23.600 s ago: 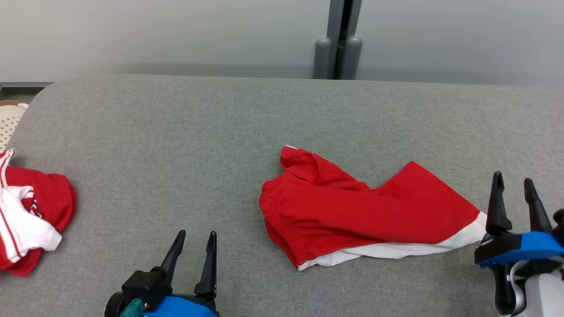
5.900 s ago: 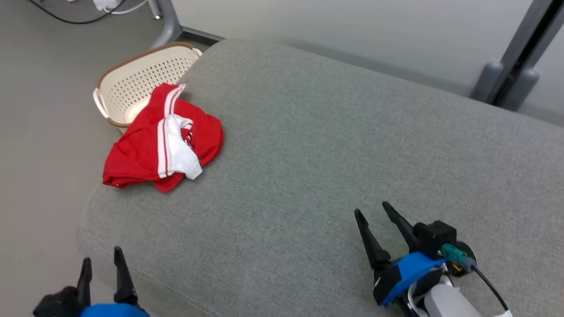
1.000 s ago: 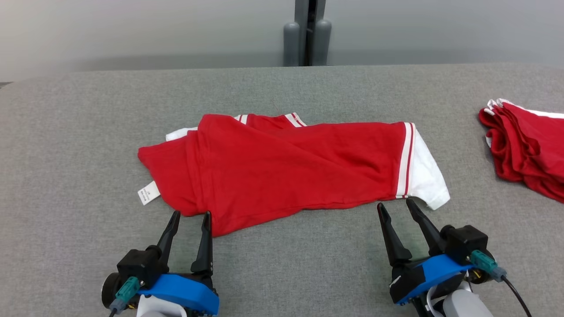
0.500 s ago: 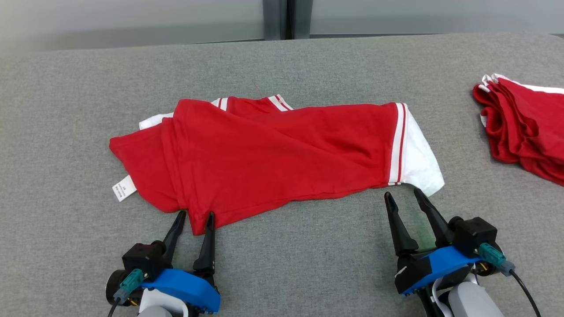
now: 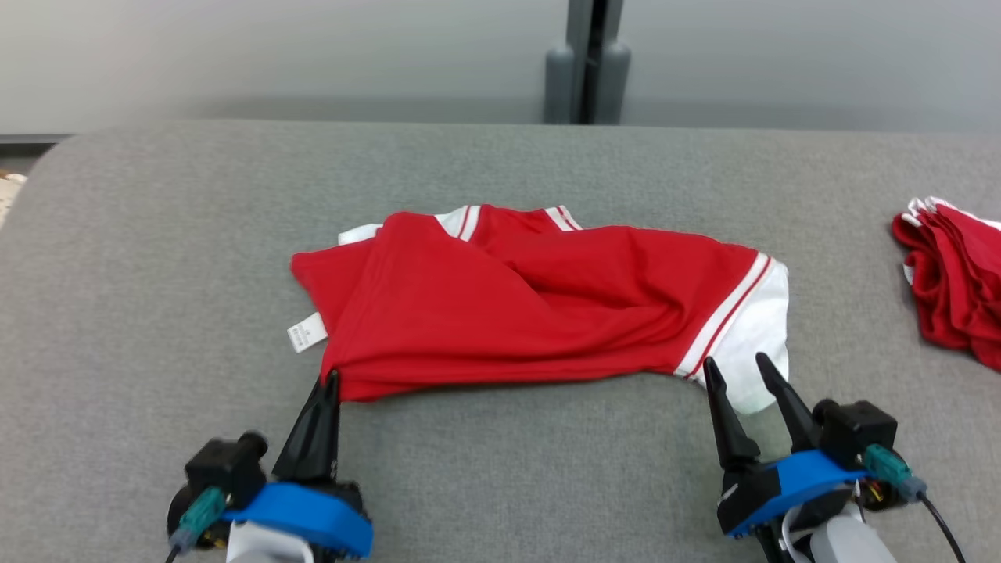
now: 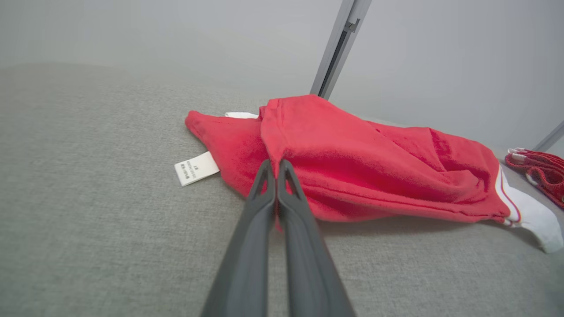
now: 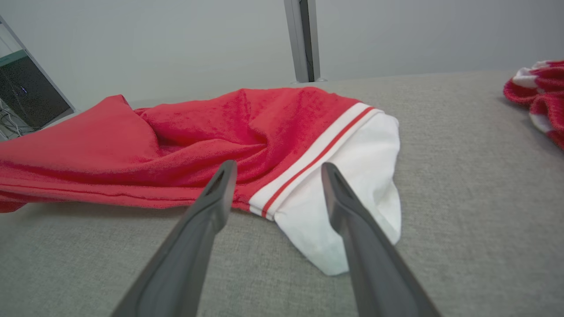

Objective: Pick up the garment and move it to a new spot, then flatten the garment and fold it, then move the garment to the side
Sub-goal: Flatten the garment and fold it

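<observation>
The jaws of the left gripper (image 5: 330, 377) are pinched shut on the near corner of the red shirt (image 5: 508, 305). The jaws of the right gripper (image 5: 735, 367) are wide open, and the white sleeve (image 5: 755, 336) shows between them, not grabbed yet. The shirt lies bunched and wrinkly in the middle of the grey padded table (image 5: 156, 234), with its white label (image 5: 306, 332) sticking out on the left. To do this well, I think the right gripper should go low and bite the sleeve's near edge. Then both should pull apart slowly, so the shirt goes flat. Pulling too hard could make the pinched corner slip out. The other red clothes (image 5: 954, 281) sit well apart on the right.
</observation>
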Controlling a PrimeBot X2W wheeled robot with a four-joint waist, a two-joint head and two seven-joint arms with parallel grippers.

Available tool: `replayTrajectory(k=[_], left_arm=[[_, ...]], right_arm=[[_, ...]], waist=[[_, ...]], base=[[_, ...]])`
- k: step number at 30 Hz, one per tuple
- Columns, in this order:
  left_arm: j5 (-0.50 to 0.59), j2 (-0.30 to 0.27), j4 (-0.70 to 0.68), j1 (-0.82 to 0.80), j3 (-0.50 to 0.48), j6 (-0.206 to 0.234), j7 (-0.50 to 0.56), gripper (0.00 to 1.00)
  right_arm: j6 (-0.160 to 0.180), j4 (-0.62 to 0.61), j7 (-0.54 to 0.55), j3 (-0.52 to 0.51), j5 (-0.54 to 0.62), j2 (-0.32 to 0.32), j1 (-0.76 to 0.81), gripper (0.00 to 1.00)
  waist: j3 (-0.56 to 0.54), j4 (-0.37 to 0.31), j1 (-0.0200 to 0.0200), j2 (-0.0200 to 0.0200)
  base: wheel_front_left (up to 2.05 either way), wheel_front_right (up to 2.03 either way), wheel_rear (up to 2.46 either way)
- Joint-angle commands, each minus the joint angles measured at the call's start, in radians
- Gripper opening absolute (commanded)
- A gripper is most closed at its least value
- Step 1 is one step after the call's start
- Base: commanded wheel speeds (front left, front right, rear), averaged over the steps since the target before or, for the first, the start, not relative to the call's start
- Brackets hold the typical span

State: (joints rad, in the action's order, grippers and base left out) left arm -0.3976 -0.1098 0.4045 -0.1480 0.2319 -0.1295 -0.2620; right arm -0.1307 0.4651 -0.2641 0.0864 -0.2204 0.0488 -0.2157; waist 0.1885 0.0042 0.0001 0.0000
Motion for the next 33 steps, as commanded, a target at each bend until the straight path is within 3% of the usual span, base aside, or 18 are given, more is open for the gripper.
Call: replayTrajectory(k=[1,14,16,29,30,31,33], left_arm=[[0.018,0.001,-0.012,0.031,-0.028,-0.002,-0.004,0.0],[0.114,0.037,0.023,0.13,-0.207,-0.002,-0.004,0.0],[0.131,0.041,0.026,0.127,-0.216,-0.002,-0.004,1.0],[0.151,0.058,-0.04,0.062,-0.163,-0.002,-0.004,1.0],[0.15,0.059,-0.044,0.06,-0.158,-0.002,-0.004,1.0],[0.146,0.059,-0.048,0.059,-0.154,-0.002,-0.004,1.0],[0.144,0.059,-0.058,0.056,-0.154,-0.002,-0.004,1.0]], right_arm=[[0.0,0.005,0.0,-0.01,0.008,0.003,0.02,1.0],[0.0,0.043,0.0,-0.072,0.05,0.003,0.08,1.0],[0.0,0.053,0.0,-0.083,0.063,0.003,0.078,1.0],[0.0,0.211,0.0,-0.156,0.161,0.004,-0.043,1.0],[0.0,0.228,0.0,-0.163,0.169,0.003,-0.051,0.96],[0.0,0.246,0.001,-0.171,0.171,0.003,-0.057,0.82],[0.0,0.264,0.001,-0.18,0.176,0.003,-0.06,0.42]], waist=[[-0.025,0.012,-0.0001,0.0],[-0.081,0.058,-0.0001,0.0],[-0.077,0.058,-0.0001,0.0],[-0.005,0.107,-0.0001,0.0],[-0.002,0.108,-0.0001,0.0],[0.001,0.109,-0.0001,0.0],[0.006,0.107,-0.0001,0.0]], base=[[0.0,0.0,0.0],[0.0,0.0,0.0],[0.0,0.0,0.0],[0.0,0.0,0.0],[0.0,0.0,0.0],[0.0,0.0,0.0],[0.0,0.0,0.0]])
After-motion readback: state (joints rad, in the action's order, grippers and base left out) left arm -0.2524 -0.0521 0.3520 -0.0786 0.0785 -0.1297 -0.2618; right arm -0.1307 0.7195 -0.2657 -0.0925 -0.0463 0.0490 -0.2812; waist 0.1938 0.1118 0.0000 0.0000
